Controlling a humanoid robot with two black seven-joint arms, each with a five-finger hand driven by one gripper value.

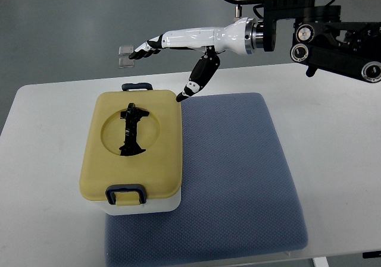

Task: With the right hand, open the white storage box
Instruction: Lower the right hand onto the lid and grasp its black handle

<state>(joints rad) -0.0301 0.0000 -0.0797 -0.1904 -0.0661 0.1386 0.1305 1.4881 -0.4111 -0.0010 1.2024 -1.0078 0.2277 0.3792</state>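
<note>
A white table (339,160) fills most of the frame, with a blue-grey mat (238,178) laid across its centre. On the mat's left part the white storage box (134,154) is seen, its yellow lid (161,160) still seated, a dark latch (125,194) at the near end and another (137,87) at the far end. The right hand (172,56) is held above the upper middle of the frame, fingers extended and holding nothing, thumb angled down towards the lid's far right corner. The box could be dragged or tipped if the lid were lifted with a latch unreleased. Whether the latches are fastened cannot be told; the black shape (132,130) in the lid's recess is hard to identify.
</note>
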